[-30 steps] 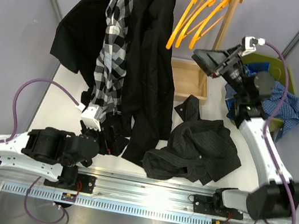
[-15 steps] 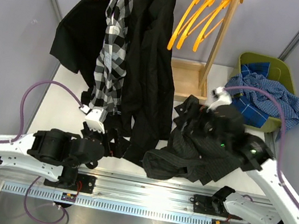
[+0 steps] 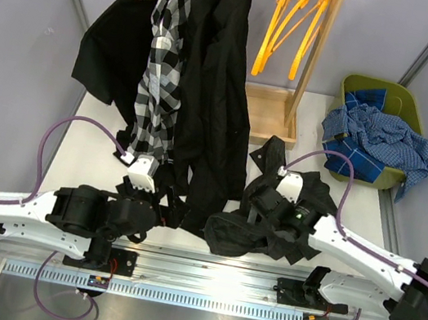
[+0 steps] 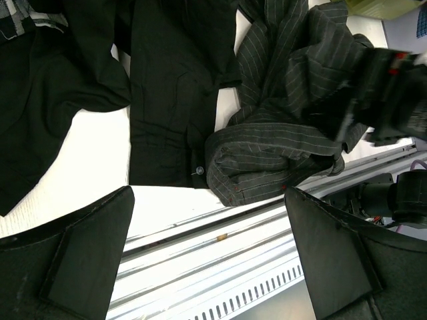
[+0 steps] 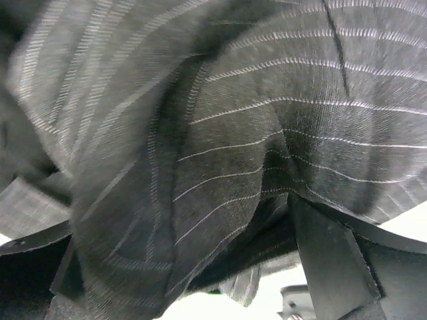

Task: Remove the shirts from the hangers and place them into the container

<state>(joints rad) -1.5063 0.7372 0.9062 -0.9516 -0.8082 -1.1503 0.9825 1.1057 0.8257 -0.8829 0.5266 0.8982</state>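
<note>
White table [image 3: 97, 119], pale wooden rack [image 3: 322, 55] at its far edge. Hanging on the rack and draping down onto the table are plain black shirts [image 3: 221, 95] and, left of them, a black-and-white plaid shirt [image 3: 162, 68]; another black garment is spread out at the far left.

Charcoal pinstripe shirt [image 3: 226, 233] lies crumpled on the table, near edge, right of the hanging hems, off any hanger. Olive-green basket [image 3: 358, 86] sits at the far right of the table with blue shirts [image 3: 383, 140] piled in and spilling over its front rim: dark windowpane plaid and a lighter fine check.

Right gripper [image 5: 187, 267] is down on the pinstripe shirt. Its fingers stand wide apart, with striped cloth bunched between them but not pinched.

Left gripper [image 4: 210, 260] is raised above the table by the near table edge beside the black shirt hems. It is spread wide with nothing in it, the metal rail [image 4: 220, 237] showing between its fingers.

Bare orange hangers [image 3: 291, 29] hang at the right end of the rack.
</note>
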